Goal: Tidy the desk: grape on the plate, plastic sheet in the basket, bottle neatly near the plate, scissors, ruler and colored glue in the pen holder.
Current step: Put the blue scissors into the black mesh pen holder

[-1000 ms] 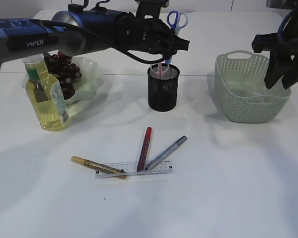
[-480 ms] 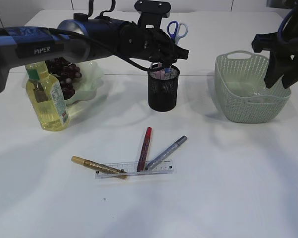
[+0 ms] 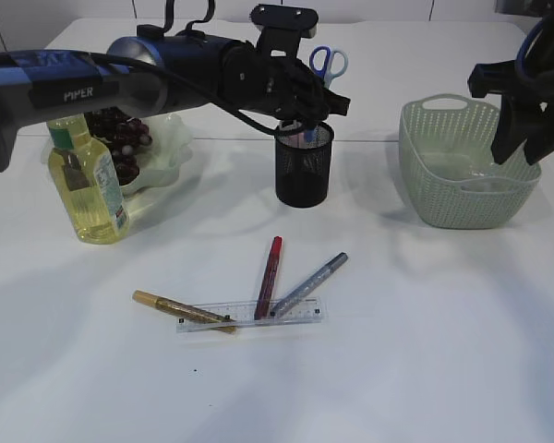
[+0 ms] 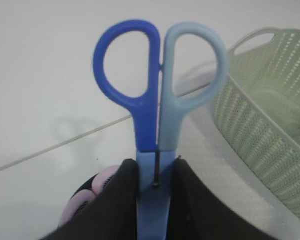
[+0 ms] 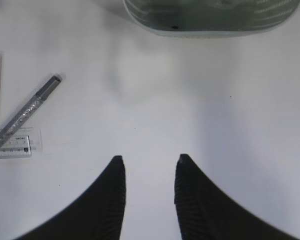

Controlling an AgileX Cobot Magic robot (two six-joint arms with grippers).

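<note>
My left gripper [image 4: 155, 167] is shut on the blue-handled scissors [image 4: 157, 85], which stand handles up with the blade end down in the black mesh pen holder [image 3: 304, 164]. The clear ruler [image 3: 249, 315] lies at the front of the table, with the gold [image 3: 180, 310], red [image 3: 269, 277] and silver [image 3: 307, 284] glue pens resting across it. Dark grapes [image 3: 118, 134] sit on the pale green plate [image 3: 171, 152], and the yellow bottle [image 3: 85, 171] stands in front of it. My right gripper [image 5: 149, 160] hangs open and empty beside the green basket [image 3: 462, 175]. I cannot make out the plastic sheet.
A pink object [image 4: 95, 192] sits inside the pen holder beside the scissors. The basket [image 5: 210, 15] is at the back right, and the left arm [image 3: 166, 65] stretches across the back of the table above the plate and bottle.
The left arm has lowered the scissors, so their handles now stand closer above the pen holder's rim. The right arm has not moved.
</note>
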